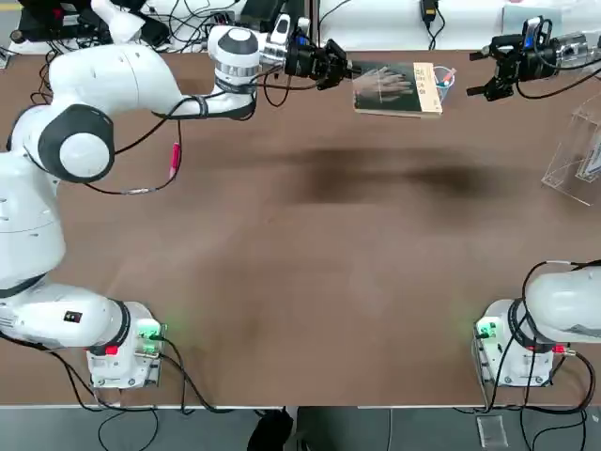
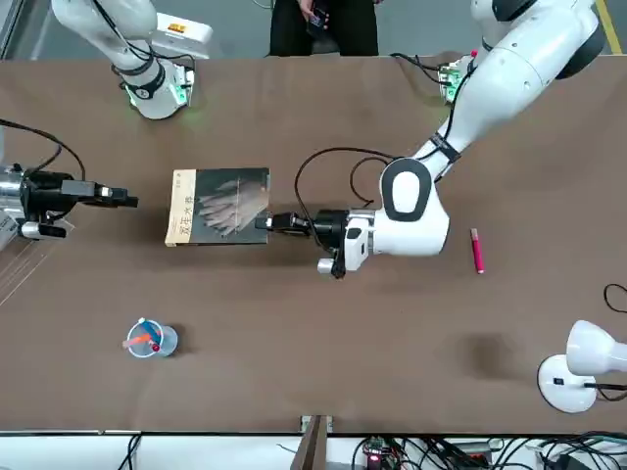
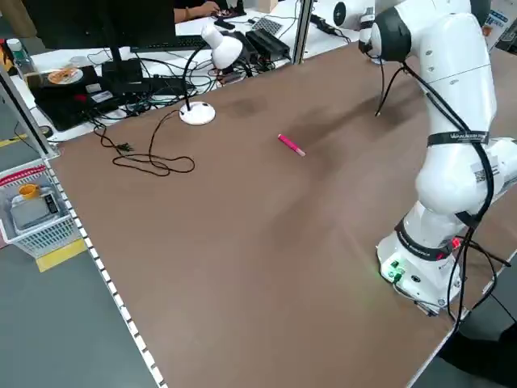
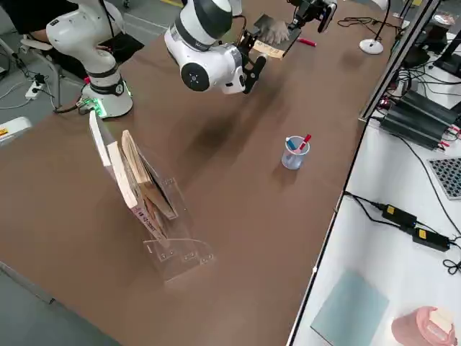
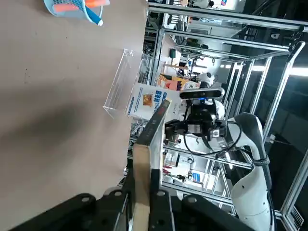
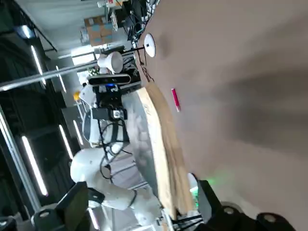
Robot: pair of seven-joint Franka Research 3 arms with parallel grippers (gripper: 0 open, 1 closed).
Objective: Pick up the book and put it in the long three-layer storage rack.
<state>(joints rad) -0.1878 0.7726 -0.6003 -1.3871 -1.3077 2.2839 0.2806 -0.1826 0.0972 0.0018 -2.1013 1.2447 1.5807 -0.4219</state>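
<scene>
The left pincer (image 2: 265, 223) is gripping the book (image 2: 225, 207) above the table; the right pincer (image 1: 477, 73) is waiting wide, probably needing to receive it.

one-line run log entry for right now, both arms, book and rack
left gripper: shut on book, held above table | right gripper: open, beside rack | book: not in rack | rack: holds other books

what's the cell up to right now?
Left arm has the book clamped in its gripper, held up over the table. Right gripper is open and empty, out near the clear rack, facing the book. The rack already has some books in it; this one isn't in yet.
</scene>
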